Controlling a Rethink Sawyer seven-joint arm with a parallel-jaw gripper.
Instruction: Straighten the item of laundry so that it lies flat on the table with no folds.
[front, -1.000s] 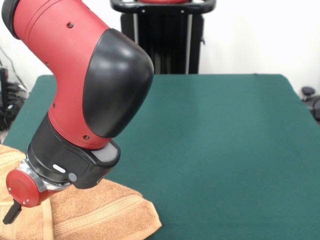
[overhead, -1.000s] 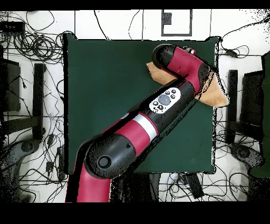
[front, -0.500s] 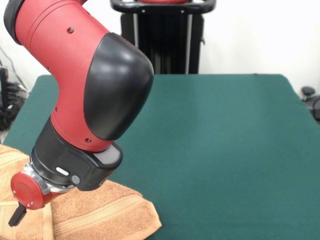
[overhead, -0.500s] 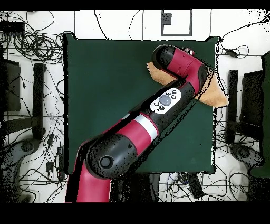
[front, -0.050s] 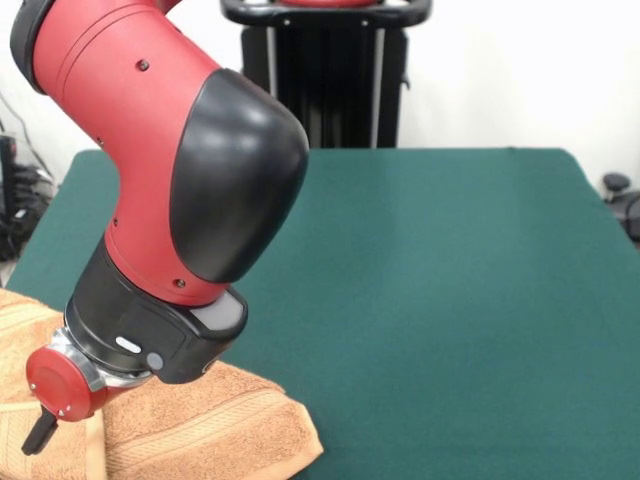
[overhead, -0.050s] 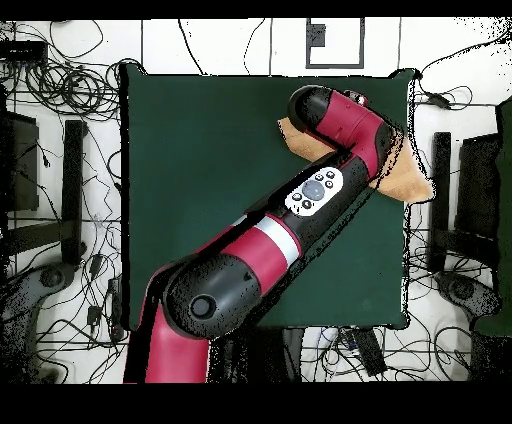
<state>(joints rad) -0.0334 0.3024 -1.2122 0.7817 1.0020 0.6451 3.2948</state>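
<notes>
The item of laundry (front, -0.050s: 200, 430) is an orange-tan towel lying bunched and folded at the near left corner of the green table (front, -0.050s: 450, 280). A woven band runs across its top layer. My red and black arm leans down over it, and my gripper (front, -0.050s: 40, 432) hangs just above the towel's left part. In the overhead view the towel (overhead, -0.050s: 408, 180) pokes out on both sides of the arm near the table's (overhead, -0.050s: 200, 180) right edge. There the arm hides the gripper and the towel's middle.
In the overhead view the towel reaches past the table's right edge. Tangled cables (overhead, -0.050s: 60, 80) and black stands (overhead, -0.050s: 75, 190) lie on the floor around the table. The wide green surface stretches away from the towel.
In the front view the wrist and gripper have drifted slightly right and down over the towel. The towel's shape looks the same.
</notes>
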